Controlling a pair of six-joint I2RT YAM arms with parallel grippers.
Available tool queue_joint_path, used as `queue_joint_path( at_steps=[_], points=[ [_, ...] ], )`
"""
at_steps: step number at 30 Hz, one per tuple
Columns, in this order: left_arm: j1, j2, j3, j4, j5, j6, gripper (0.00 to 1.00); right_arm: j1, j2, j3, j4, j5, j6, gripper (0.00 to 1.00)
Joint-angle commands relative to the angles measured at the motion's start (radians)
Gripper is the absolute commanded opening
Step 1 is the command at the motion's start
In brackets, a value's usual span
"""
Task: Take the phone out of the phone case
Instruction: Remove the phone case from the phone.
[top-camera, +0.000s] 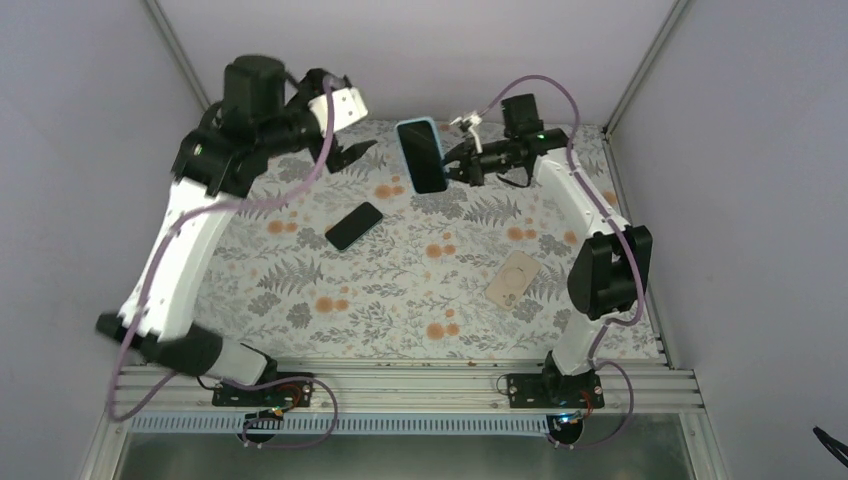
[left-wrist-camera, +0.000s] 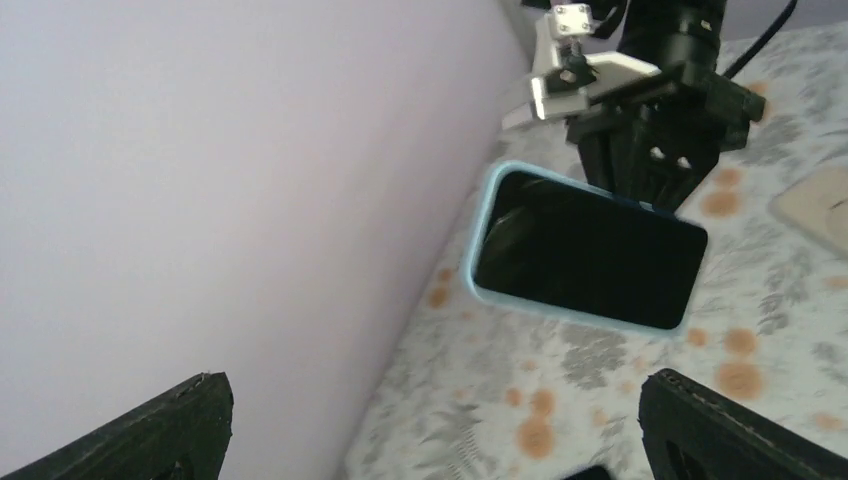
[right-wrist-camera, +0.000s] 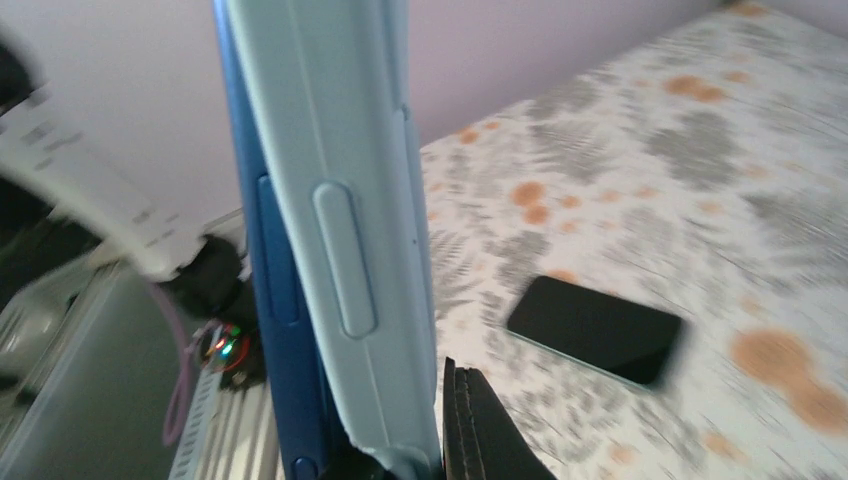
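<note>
A light blue phone case (top-camera: 415, 122) with the phone (top-camera: 424, 160) in it hangs above the far middle of the table, black screen facing up. My right gripper (top-camera: 455, 165) is shut on its right long edge. The right wrist view shows the case's side (right-wrist-camera: 350, 200) edge-on, with the phone's dark blue edge (right-wrist-camera: 275, 300) standing beside it; one black finger (right-wrist-camera: 480, 420) presses the case and the other is hidden. My left gripper (top-camera: 350, 155) is open and empty, left of the case and apart from it. From the left wrist, the case (left-wrist-camera: 483, 210) sits beyond the wide-apart fingers (left-wrist-camera: 435, 400).
A second black phone (top-camera: 353, 226) lies flat on the floral cloth left of centre, also seen from the right wrist (right-wrist-camera: 595, 330). A beige case (top-camera: 513, 280) lies at the right. Grey walls close in the back and both sides.
</note>
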Motion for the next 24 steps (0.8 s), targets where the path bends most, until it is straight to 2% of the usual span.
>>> queue_joint_path(
  at_steps=[1, 4, 8, 11, 16, 24],
  points=[
    [-0.123, -0.22, -0.316, 0.385, -0.406, 0.061, 1.0, -0.115, 0.022, -0.018, 0.307, 0.056, 0.386, 0.03],
    [-0.213, -0.288, -0.537, 0.648, -0.58, 0.105, 1.0, -0.133, 0.074, 0.054, 0.329, 0.184, 0.457, 0.03],
    [-0.302, -0.237, -0.676, 0.822, -0.69, 0.125, 1.0, -0.116, 0.068, 0.054, 0.448, 0.318, 0.614, 0.03],
    [-0.35, -0.187, -0.765, 0.993, -0.715, 0.177, 1.0, -0.064, 0.045, 0.08, 0.46, 0.533, 0.674, 0.03],
    [-0.36, -0.071, -0.696, 1.057, -0.64, 0.12, 1.0, -0.027, 0.05, 0.151, 0.439, 0.668, 0.717, 0.03],
    [-0.358, 0.065, -0.613, 1.081, -0.59, 0.068, 1.0, -0.016, 0.051, 0.183, 0.44, 0.683, 0.745, 0.03]
  ],
)
